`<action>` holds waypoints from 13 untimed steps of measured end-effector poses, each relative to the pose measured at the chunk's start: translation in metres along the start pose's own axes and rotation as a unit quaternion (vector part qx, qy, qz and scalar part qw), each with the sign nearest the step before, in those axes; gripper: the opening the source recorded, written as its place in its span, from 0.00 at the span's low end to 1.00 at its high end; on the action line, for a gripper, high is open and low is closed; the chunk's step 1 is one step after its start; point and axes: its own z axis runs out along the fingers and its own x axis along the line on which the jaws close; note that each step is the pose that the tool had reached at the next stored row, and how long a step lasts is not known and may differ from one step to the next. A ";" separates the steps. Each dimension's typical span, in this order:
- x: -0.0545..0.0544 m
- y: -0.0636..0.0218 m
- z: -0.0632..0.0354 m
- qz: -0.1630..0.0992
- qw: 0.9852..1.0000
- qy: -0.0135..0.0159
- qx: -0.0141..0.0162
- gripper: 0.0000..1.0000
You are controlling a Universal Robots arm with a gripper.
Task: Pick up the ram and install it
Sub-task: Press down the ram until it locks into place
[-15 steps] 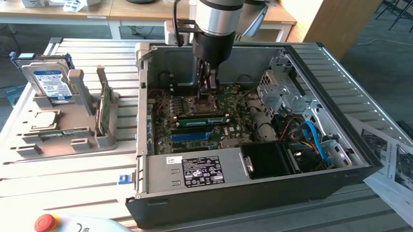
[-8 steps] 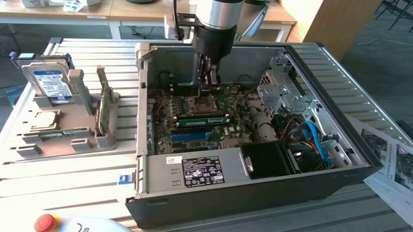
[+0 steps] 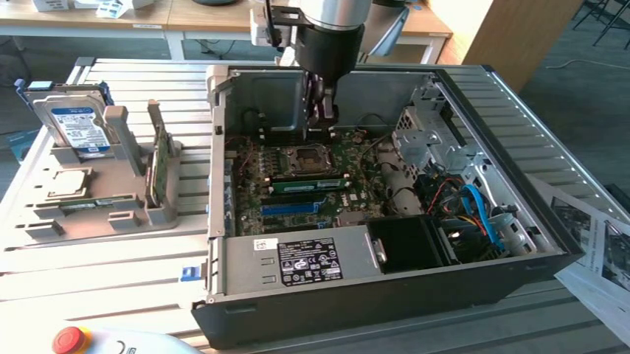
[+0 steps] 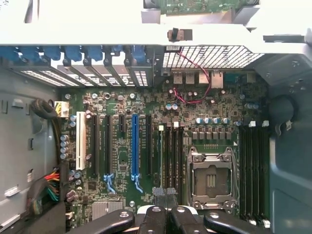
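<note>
Pincer (image 3: 322,110) closed, inside computer case (image 3: 532,221), above motherboard (image 4: 204,105)

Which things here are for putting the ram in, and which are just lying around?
For the job:
ram
gripper
motherboard

Just lying about:
hard drive
green card
papers
red button

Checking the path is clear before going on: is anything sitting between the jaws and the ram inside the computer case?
Nothing visible does. The ram sits on edge in a slot beside the processor socket. The gripper, jaws shut, hangs above the motherboard with only open air between it and the ram.
</note>
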 end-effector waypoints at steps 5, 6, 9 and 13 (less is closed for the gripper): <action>0.000 0.0002 -0.0089 0.000 1.000 0.002 0.000 0.11; 0.000 0.0003 -0.0104 0.000 1.000 0.003 0.000 0.11; 0.000 0.0004 -0.0146 0.000 1.000 0.004 0.000 0.11; 0.000 0.0005 -0.0190 0.000 1.000 0.007 0.000 0.11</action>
